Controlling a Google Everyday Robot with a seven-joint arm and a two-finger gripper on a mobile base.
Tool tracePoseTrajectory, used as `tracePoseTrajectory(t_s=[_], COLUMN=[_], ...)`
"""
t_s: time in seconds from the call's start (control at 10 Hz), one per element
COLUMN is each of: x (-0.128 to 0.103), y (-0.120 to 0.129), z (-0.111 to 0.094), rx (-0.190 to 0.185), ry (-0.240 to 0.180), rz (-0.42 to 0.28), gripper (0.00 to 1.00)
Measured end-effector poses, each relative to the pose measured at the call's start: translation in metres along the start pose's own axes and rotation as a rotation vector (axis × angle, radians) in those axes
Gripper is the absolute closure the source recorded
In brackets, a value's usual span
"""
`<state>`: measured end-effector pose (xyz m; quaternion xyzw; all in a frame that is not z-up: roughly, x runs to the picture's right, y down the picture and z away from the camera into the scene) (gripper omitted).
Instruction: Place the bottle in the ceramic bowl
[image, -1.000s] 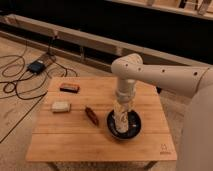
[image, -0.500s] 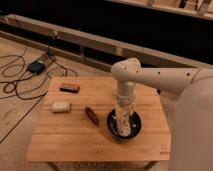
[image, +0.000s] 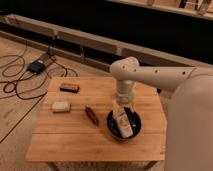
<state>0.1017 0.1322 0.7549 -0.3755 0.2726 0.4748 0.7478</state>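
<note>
The glossy black ceramic bowl (image: 111, 122) sits on the right half of the wooden table (image: 75, 140). The pale translucent bottle (image: 123, 123) with a whitish label is inside the bowl, lying lengthwise and tilted up toward the gripper. My gripper (image: 121, 108) points straight down from the white arm (image: 150, 75), directly above the bowl's far rim at the bottle's upper end. Whether it still touches the bottle is not clear.
A reddish-brown oblong item (image: 91, 114) lies just left of the bowl. A pale flat block (image: 61, 106) and a dark flat block (image: 69, 87) lie on the table's left part. Cables and a power box (image: 36, 66) lie on the floor at left.
The gripper stays over the bowl with the bottle below it. The arm has shifted only slightly.
</note>
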Motion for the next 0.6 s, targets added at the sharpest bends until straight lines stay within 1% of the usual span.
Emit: tracePoseTrajectory(t_s=[0.6], x=[-0.0032], y=[-0.0006], z=[-0.0018], rx=[0.004], ry=[-0.003], rz=[0.000], gripper=[0.20])
